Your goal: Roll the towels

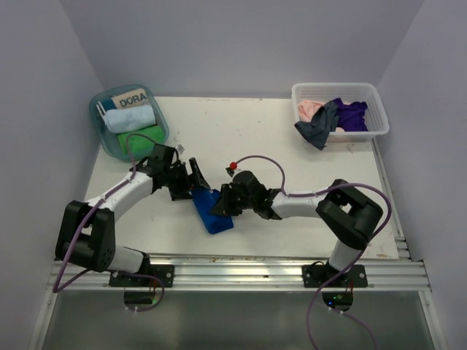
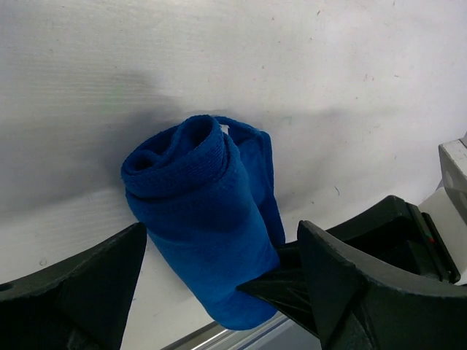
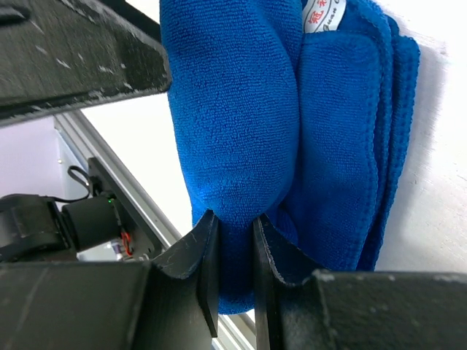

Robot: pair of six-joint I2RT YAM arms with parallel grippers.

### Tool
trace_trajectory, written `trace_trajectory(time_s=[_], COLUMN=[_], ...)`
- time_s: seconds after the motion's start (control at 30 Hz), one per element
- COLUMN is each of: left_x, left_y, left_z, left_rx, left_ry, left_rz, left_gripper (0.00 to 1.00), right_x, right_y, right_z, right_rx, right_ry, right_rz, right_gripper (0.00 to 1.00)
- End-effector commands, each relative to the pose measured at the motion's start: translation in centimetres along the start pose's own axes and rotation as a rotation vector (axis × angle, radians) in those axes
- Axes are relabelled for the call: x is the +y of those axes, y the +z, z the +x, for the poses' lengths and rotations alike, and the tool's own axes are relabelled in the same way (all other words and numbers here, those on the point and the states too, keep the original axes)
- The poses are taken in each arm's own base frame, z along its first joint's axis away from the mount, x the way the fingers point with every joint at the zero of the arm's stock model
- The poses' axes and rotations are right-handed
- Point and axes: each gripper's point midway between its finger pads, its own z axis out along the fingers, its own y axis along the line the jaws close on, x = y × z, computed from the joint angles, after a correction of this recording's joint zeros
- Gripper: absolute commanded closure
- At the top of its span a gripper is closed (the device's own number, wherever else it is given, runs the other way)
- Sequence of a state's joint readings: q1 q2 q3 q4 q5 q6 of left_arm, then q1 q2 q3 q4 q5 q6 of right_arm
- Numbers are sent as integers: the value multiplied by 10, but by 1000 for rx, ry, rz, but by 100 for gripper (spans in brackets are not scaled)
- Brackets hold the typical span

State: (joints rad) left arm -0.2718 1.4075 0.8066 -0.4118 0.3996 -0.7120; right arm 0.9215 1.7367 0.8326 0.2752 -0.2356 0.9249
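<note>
The royal blue towel (image 1: 213,216) lies rolled on the table (image 1: 292,157), low in the middle of the overhead view. The right gripper (image 3: 232,240) is nipped tight on a fold of it. The left gripper (image 2: 222,244) stands wide, a finger either side of the roll — gripping nothing. Upper left, a tub (image 1: 95,111) has rolled towels (image 1: 131,120); upper right, a basket (image 1: 376,109) has loose cloths (image 1: 343,117).

Left hand (image 1: 197,182) and right hand (image 1: 222,202) meet at the royal blue towel (image 1: 215,219) — on the table (image 1: 292,160).
</note>
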Motion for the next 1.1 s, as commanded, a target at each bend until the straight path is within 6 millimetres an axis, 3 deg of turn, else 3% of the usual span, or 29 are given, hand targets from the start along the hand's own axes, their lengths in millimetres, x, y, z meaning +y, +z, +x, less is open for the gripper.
trace_trajectory(time_s=[0.0,0.27,0.3,0.37,0.4,0.43,0.5,0.53,0.6,0.73,0.83,0.93,1.07], left_x=[1,0,1,0,-1,-1,-2,-3,-4,-2,-2,-3,-3], left_y=[2,22,25,30,32,34,35,34,34,34,35,35,34], left_z=[3,17,19,24,24,26,27,28,27,27,27,27,27], left_rx=[24,94,100,111,110,118,123,124,121,125,125,124,124], left_ry=[62,77,76,71,74,76,83,88,95,98,97,94,96], left_rz=[-5,-2,-1,1,7,5,2,5,6,-1,-1,0,0], left_gripper=[12,16,19,36,41,51,57,61,64,64,65,66,66], right_x=[-6,-11,-12,-15,-12,-18,-12,-23,-14,-23,-35,-44,-57], right_y=[2,5,5,4,1,-2,-11,-17,-28,-49,-55,-54,-43], right_z=[5,4,4,5,2,2,-12,-15,-29,-51,-56,-54,-47], right_rx=[17,21,23,28,19,22,-12,-12,-42,-94,-114,-105,-56], right_ry=[48,29,26,16,4,-5,-76,-114,-148,-156,-138,-120,-102], right_rz=[-5,16,20,38,39,79,106,168,171,221,247,267,309], right_gripper=[100,95,94,88,73,65,43,39,31,30,31,33,43])
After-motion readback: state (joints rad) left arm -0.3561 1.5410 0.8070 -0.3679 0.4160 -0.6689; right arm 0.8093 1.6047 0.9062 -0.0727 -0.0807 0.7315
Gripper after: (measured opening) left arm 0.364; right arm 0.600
